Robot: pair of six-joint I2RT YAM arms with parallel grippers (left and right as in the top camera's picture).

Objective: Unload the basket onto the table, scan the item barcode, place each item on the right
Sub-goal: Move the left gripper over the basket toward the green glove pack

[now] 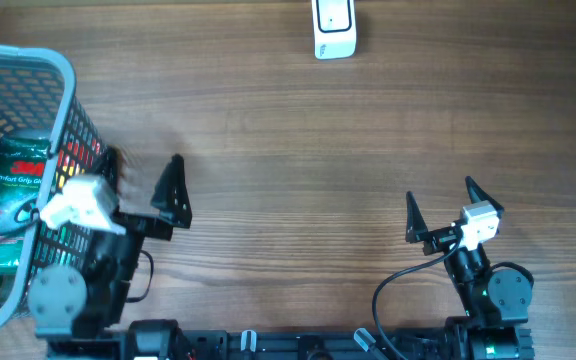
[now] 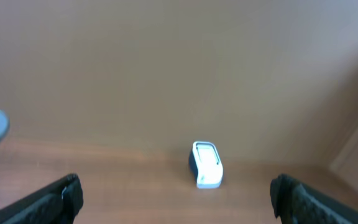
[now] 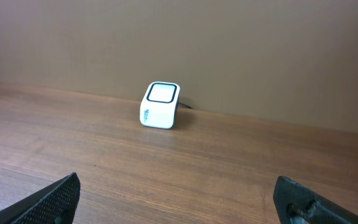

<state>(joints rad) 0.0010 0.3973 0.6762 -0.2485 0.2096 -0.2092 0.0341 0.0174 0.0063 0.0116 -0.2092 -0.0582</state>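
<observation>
Both arms sit along the near edge of the table, and neither is holding anything. The left gripper has its fingers spread wide, just beside the right wall of the grey mesh basket. That makes sense to me, since that's where the stuff to scan lives. The right gripper is spread wide too, over bare wood and pointed at the scanner.

In the basket, at the table's left edge, I see a green Comfort Grip pack lying flat. There's something red next to it that my left arm mostly hides.

The little white barcode scanner stands well off at the far edge. Its window looks angled our way, I'd guess so a pack can be held up to it. Nothing's picked yet.
</observation>
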